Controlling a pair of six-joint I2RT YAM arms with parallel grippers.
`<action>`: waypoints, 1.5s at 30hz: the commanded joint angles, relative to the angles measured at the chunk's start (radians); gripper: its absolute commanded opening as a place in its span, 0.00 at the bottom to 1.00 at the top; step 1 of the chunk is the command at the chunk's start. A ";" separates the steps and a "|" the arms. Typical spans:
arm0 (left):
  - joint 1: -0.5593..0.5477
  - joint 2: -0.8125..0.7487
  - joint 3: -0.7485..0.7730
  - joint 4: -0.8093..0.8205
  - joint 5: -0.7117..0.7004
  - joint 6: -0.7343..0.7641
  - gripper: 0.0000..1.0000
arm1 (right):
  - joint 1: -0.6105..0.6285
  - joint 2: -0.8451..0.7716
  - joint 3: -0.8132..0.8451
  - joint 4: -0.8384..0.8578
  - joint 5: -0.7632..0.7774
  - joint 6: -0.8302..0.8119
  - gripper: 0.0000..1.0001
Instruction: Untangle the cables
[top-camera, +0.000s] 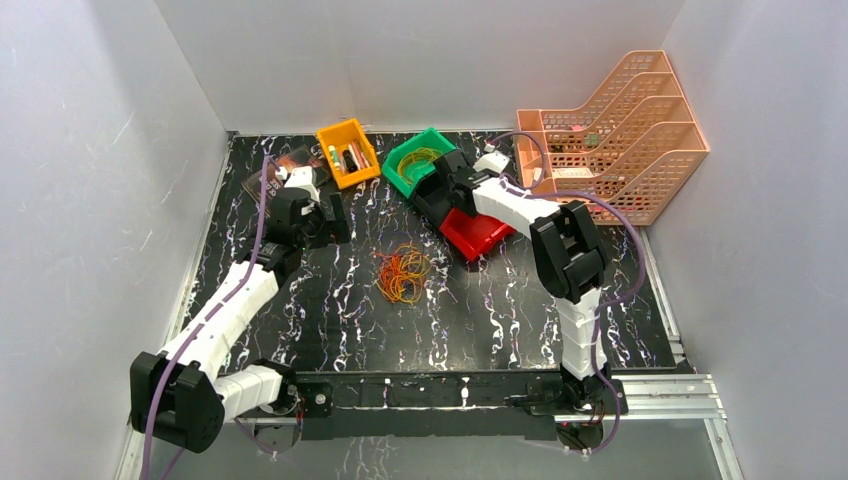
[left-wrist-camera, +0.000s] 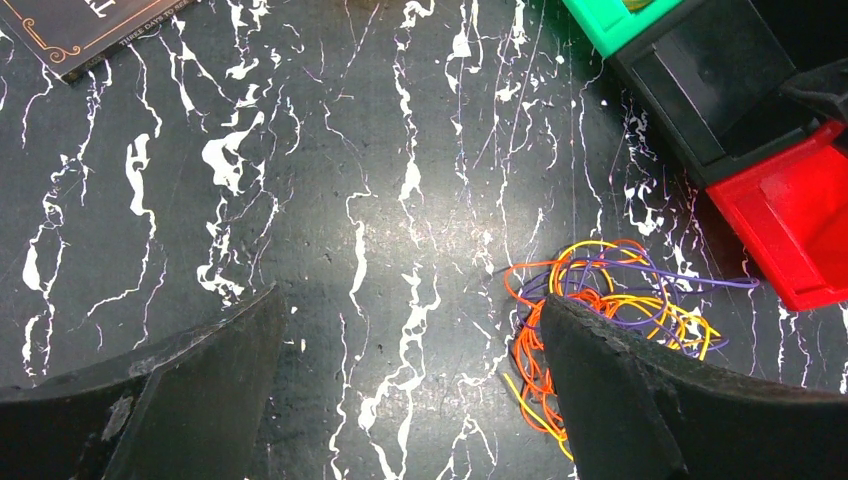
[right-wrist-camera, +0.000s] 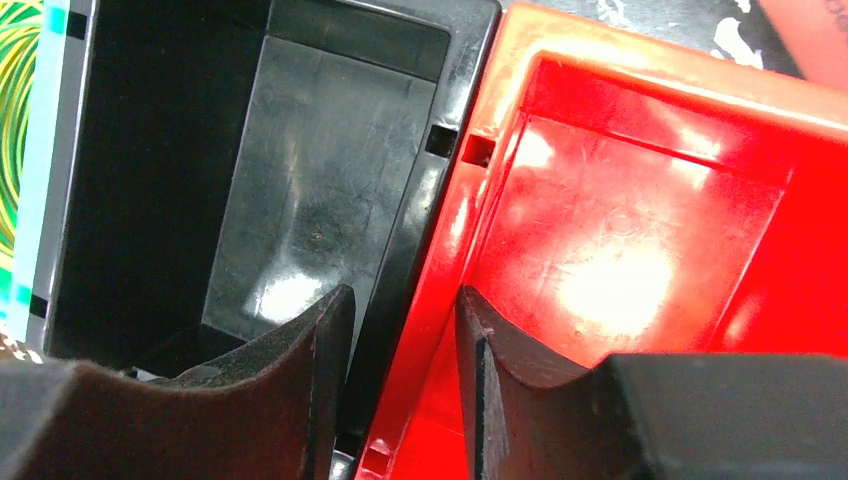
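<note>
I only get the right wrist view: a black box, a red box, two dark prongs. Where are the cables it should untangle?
Observer: The cables lie bunched on the table, nearer the arm bases than the red bin.
Operator: Is the other arm near them?
Observer: Yes. The left pincer hangs open above the table, with the bunch beside one finger.
Operator: What's the green at my left edge?
Observer: A green bin with more thin loops coiled inside.
</note>
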 joint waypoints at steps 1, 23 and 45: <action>0.009 -0.001 0.041 -0.021 0.016 -0.003 0.98 | 0.003 -0.089 -0.069 -0.015 0.047 -0.075 0.48; 0.020 0.015 0.041 -0.024 0.027 -0.004 0.98 | 0.020 -0.089 -0.161 0.233 -0.467 -0.720 0.51; 0.023 0.004 0.030 -0.003 0.048 0.006 0.98 | 0.014 -0.235 -0.196 0.276 -0.478 -0.915 0.83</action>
